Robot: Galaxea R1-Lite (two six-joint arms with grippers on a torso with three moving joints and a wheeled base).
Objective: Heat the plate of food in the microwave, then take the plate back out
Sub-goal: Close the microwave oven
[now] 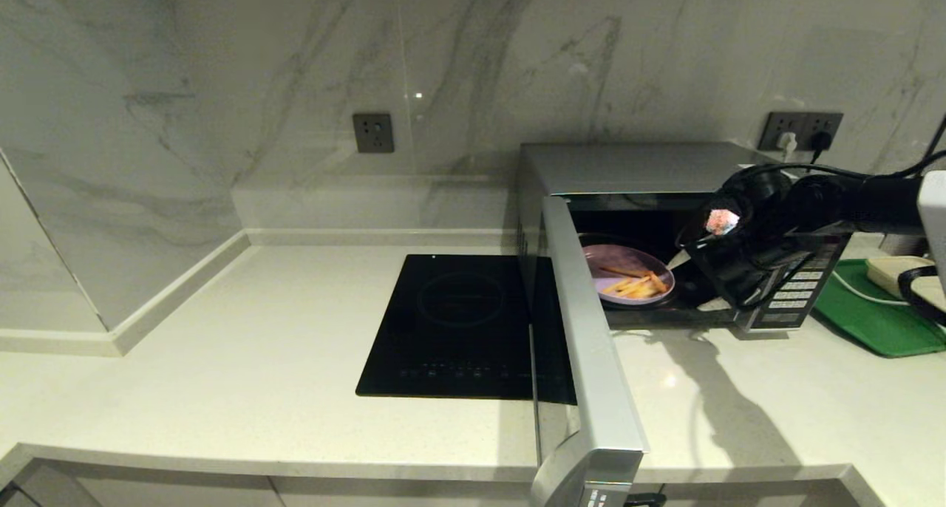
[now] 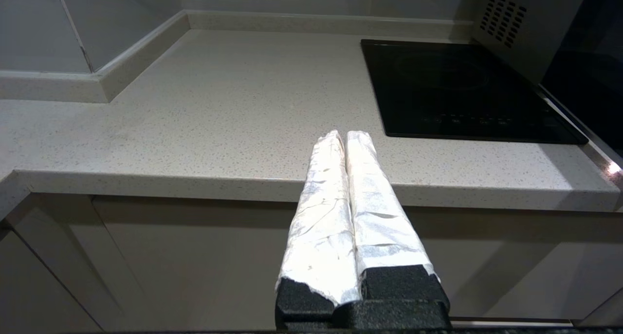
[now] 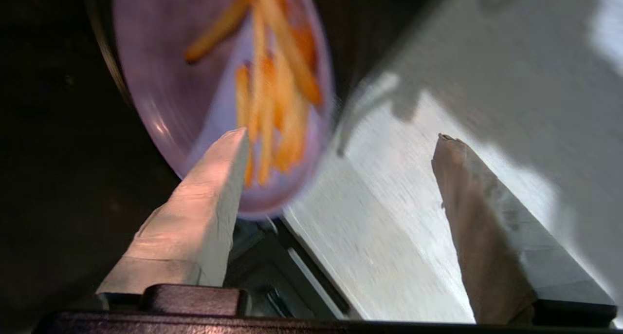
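Note:
The silver microwave (image 1: 628, 167) stands at the back right of the counter with its door (image 1: 591, 344) swung wide open toward me. Inside sits the lavender plate of food (image 1: 624, 270), a few orange fries lying on it. My right gripper (image 1: 695, 281) hovers at the cavity's mouth, just right of the plate, open and holding nothing. The right wrist view shows the plate (image 3: 194, 81) just beyond one fingertip (image 3: 229, 149) of this gripper (image 3: 340, 137), with the counter between the fingers. My left gripper (image 2: 344, 135) is shut and empty, parked low before the counter's front edge.
A flat black induction cooktop (image 1: 458, 322) is set into the counter left of the microwave. A green tray (image 1: 879, 322) lies to the microwave's right, carrying a pale object. Cables run from the wall socket (image 1: 802, 131). Marble walls close the back and left.

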